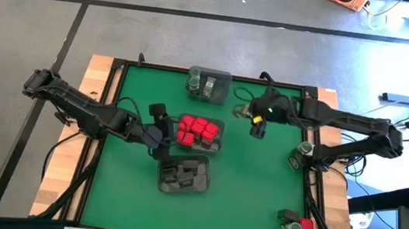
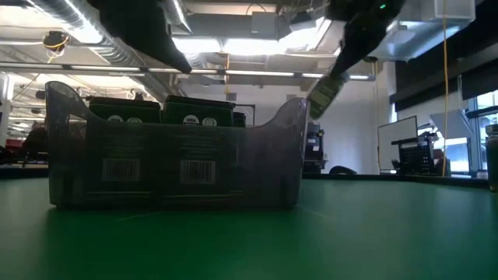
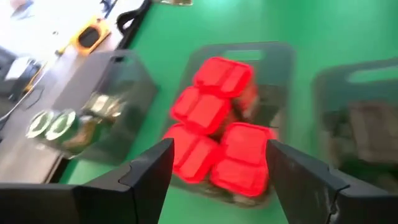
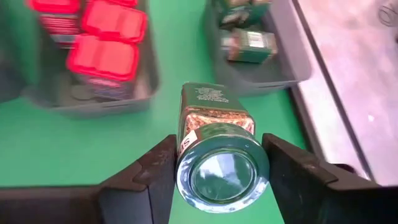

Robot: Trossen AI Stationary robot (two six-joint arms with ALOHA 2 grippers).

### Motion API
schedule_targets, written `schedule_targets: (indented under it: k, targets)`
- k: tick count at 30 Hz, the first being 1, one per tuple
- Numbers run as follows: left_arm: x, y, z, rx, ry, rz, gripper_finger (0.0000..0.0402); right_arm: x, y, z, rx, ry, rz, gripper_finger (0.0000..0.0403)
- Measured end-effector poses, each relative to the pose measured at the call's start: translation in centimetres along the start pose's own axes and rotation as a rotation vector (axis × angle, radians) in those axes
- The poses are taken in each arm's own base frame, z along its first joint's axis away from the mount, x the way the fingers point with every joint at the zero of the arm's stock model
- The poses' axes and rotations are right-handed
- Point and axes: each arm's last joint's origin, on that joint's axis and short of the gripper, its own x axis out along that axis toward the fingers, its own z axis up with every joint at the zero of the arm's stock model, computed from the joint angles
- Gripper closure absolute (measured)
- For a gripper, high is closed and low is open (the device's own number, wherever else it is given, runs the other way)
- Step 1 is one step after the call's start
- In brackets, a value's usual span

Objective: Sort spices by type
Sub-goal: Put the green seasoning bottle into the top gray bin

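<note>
Three clear trays sit on the green table. The far tray (image 1: 208, 84) holds green-lidded jars, the middle tray (image 1: 200, 134) holds red boxy containers (image 3: 214, 124), and the near tray (image 1: 184, 174) holds dark blocks (image 2: 187, 109). My left gripper (image 1: 163, 137) (image 3: 219, 149) is open and hovers at the left edge of the red tray, touching nothing. My right gripper (image 1: 257, 121) (image 4: 217, 142) is to the right of the far tray, above the table, shut on a green-lidded jar (image 4: 214, 118). My right gripper pinches the green-lidded jar between its two fingers, on the body's sides just below the lid (image 4: 186, 144). The lid (image 4: 222, 168) faces back toward the wrist and the jar's base points away. The jar (image 2: 325, 92) is tilted and lifted clear of the table.
Loose containers remain at the table's right side: a jar (image 1: 305, 150) by the right rim, and a red one with a green-lidded one (image 1: 298, 228) near the front right corner. A raised black rim (image 1: 99, 78) borders the mat. Bare green mat (image 1: 257, 191) lies right of the trays.
</note>
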Motion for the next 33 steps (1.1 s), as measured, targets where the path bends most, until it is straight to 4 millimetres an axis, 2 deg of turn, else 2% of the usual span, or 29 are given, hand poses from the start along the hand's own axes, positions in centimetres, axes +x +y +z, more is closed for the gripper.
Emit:
schedule_targets:
  k: [9, 15, 18, 23, 33]
  targets:
    - [0.2, 1.7, -1.0, 0.031, 0.099, 0.033, 0.0195, 4.2, -3.6, 5.3, -0.077, 0.055, -0.071, 0.0194]
    - [0.5, 2.8, -4.6, -0.003, 0.069, 0.056, 0.0214, 7.6, -6.5, 8.0, -0.148, 0.130, -0.089, 0.0188]
    - [0.4, 3.5, -6.3, -0.060, -0.015, 0.066, 0.0218, 9.5, -7.6, 8.6, -0.168, 0.205, -0.078, 0.0194]
    - [0.2, 4.7, -8.3, -0.129, -0.167, 0.107, 0.0220, 12.6, -9.2, 9.4, -0.182, 0.234, -0.055, 0.0193]
    - [1.5, 5.7, -11.2, -0.199, -0.209, 0.185, 0.0220, 18.0, -11.5, 7.9, -0.135, 0.330, -0.028, 0.0189]
